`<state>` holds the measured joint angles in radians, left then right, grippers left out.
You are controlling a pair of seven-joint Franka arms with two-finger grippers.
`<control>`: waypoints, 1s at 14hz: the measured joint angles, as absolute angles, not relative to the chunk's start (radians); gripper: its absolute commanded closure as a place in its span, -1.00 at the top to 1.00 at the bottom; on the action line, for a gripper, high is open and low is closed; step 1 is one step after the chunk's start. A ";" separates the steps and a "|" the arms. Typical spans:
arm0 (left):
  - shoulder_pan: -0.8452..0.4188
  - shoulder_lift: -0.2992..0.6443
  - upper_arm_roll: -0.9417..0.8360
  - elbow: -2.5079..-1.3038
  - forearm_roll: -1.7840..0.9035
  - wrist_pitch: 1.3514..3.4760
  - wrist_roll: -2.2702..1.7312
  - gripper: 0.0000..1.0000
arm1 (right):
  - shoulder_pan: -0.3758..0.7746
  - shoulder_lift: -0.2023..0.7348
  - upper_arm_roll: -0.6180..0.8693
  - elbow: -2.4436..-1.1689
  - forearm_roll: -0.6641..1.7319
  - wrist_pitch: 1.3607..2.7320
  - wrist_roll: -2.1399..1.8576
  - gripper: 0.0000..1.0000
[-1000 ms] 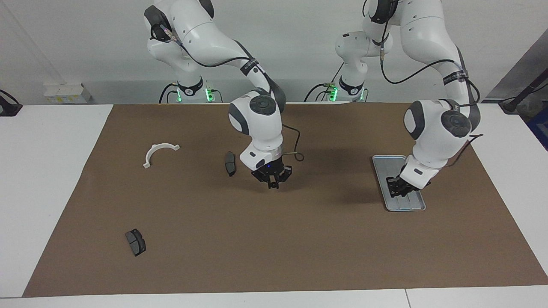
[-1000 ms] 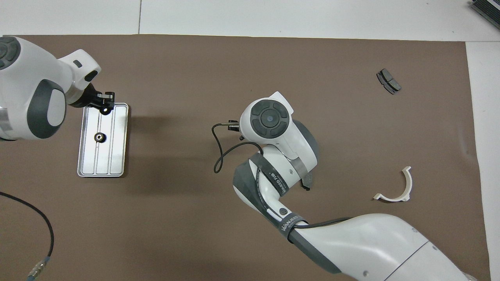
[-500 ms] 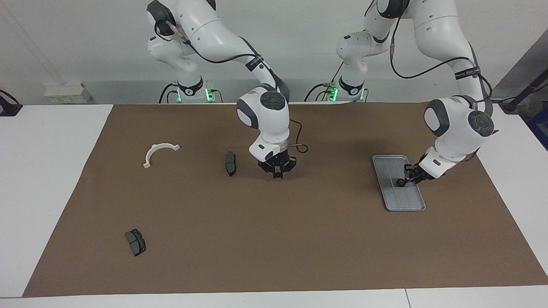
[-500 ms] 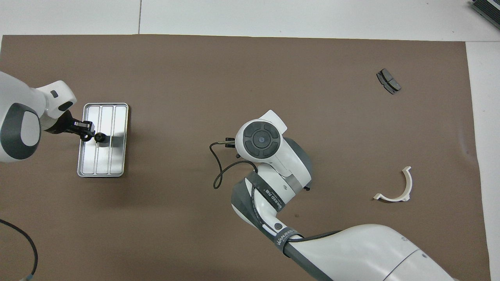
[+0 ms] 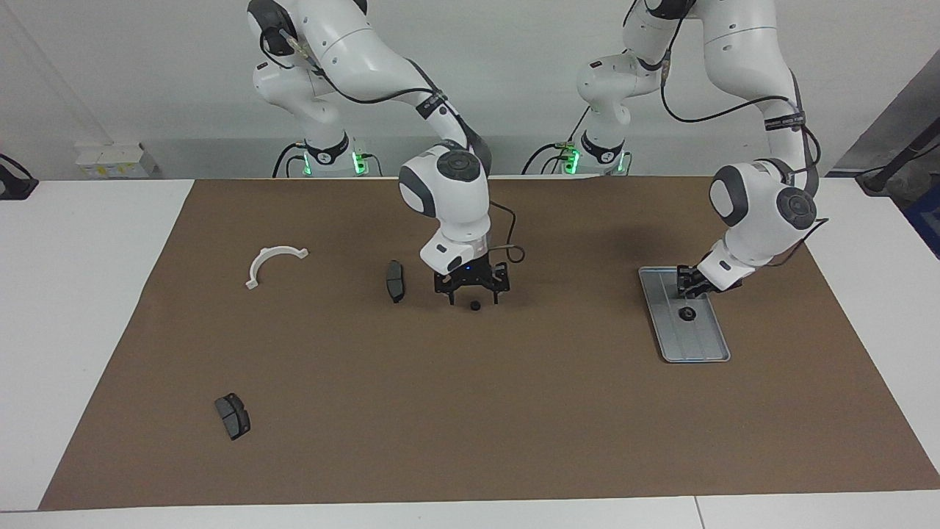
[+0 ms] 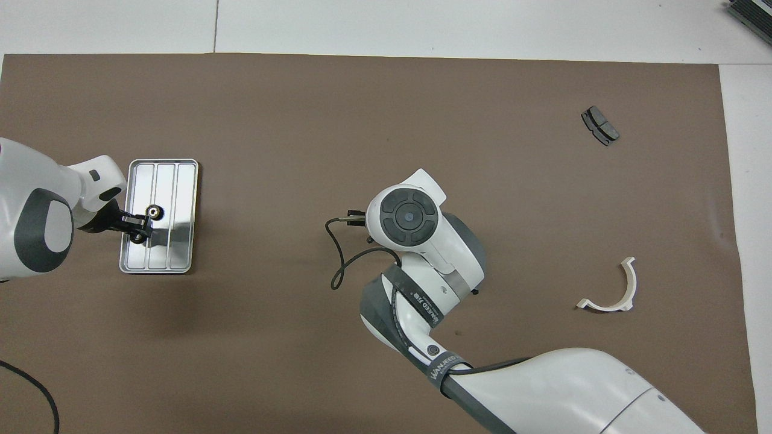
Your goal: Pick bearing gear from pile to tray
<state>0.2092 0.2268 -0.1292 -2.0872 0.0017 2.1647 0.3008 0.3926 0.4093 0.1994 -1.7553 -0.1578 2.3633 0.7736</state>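
Now, at the facing view's centre, the right hand (image 5: 471,293) hovers spread above a small black bearing gear (image 5: 475,304) it has just released, while right of frame the left hand (image 5: 687,282), seemingly parted, leaves another gear (image 5: 688,314) on the tray (image 5: 679,349).

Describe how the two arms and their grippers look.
Both arms have glossy white shells with dark grey round joint caps. Black cables loop along them, and black bands with white lettering wrap the forearms. Green lights glow at the bases. The left gripper and right gripper are black.
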 measured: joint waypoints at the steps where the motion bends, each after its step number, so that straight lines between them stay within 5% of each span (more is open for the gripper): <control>1: 0.209 0.222 -0.131 -2.091 0.002 2.166 0.302 0.51 | 0.373 0.385 0.199 -1.756 -0.158 2.358 0.769 1.00; 7: 0.144 0.193 -0.144 -2.013 -0.044 2.184 0.214 0.51 | 0.237 0.247 0.197 -1.756 -0.158 2.275 0.652 1.00; 14: -0.274 0.201 -0.155 -1.991 -0.051 2.389 -0.422 0.48 | 0.204 0.076 0.024 -1.756 -0.078 2.058 0.395 1.00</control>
